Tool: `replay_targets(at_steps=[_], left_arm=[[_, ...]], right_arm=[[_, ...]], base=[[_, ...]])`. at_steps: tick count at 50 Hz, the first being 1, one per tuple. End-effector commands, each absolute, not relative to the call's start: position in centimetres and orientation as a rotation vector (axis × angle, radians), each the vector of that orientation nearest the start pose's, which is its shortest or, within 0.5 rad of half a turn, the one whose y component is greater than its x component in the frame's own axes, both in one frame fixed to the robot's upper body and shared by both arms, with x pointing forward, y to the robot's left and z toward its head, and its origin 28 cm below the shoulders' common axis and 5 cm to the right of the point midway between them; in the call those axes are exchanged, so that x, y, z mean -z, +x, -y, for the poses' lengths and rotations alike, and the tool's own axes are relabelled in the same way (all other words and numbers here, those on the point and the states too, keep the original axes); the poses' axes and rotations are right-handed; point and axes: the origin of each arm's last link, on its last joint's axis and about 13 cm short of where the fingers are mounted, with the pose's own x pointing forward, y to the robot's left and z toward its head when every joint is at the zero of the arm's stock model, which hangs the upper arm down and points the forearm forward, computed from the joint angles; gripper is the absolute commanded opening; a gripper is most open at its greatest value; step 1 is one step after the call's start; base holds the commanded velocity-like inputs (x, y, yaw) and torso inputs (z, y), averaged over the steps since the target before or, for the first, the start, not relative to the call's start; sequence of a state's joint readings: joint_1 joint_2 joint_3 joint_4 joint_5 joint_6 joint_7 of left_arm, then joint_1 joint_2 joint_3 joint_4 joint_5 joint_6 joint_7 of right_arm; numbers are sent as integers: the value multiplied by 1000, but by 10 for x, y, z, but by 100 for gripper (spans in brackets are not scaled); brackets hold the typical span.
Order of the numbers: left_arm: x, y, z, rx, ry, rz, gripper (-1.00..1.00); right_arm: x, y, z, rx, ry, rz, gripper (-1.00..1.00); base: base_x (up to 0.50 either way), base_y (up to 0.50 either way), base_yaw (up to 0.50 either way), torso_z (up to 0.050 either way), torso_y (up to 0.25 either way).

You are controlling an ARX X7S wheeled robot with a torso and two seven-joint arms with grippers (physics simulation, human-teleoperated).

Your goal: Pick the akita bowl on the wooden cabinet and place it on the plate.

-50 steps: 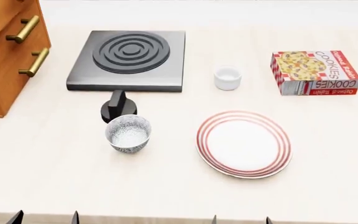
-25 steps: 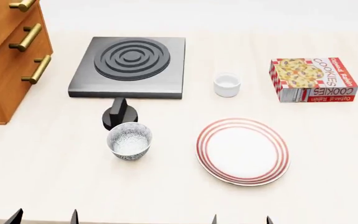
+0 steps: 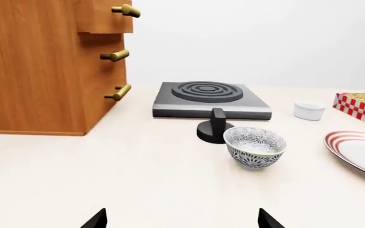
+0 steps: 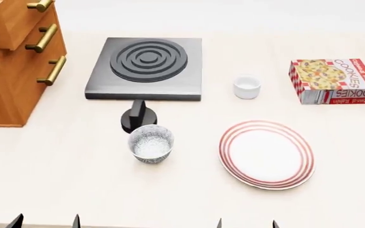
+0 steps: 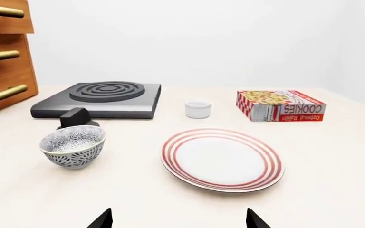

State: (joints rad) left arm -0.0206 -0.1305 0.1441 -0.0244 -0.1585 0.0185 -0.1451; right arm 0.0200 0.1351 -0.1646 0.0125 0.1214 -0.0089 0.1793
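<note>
**A:** ok so what's on the table here, biggest first?

**B:** The wooden cabinet (image 4: 11,61) at the far left, orange-brown, drawers with brass bar handles (image 4: 54,70). Then the black stove burner (image 4: 146,68) with raised rings, sitting right of the cabinet, its knob (image 4: 138,116) just in front of it. Then the plate (image 4: 266,154), white with red rings, lying flat and empty toward the right.

**A:** and the bowl?

**B:** The bowl in view is on the tabletop, not up on the cabinet. It's upright, just in front of the knob, and clearly apart from the plate, to its left. Patterned outside, pale inside.

**A:** smaller stuff?

**B:** A cookies box (image 4: 335,80) far right, and a little white cup (image 4: 246,87) between it and the burner.

**A:** grippers?

**B:** Left gripper (image 3: 181,221) and right gripper (image 5: 178,221) only show dark fingertips at the frame edge, spread wide with nothing between them. Both are well short of the bowl.
</note>
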Motion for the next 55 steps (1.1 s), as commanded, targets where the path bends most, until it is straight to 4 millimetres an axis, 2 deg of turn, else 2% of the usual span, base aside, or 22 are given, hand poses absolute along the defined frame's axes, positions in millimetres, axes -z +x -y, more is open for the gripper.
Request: replay_targets(at_steps=[1, 55], left_arm=[[-13, 211, -206, -9, -24, -6, 100], [-12, 215, -209, -11, -22, -5, 100]], right_arm=[[-13, 212, 96, 18, -17, -4, 100], [-14, 212, 96, 20, -11, 3, 100]], base=[[0, 367, 0, 0, 0], [9, 476, 0, 0, 0]])
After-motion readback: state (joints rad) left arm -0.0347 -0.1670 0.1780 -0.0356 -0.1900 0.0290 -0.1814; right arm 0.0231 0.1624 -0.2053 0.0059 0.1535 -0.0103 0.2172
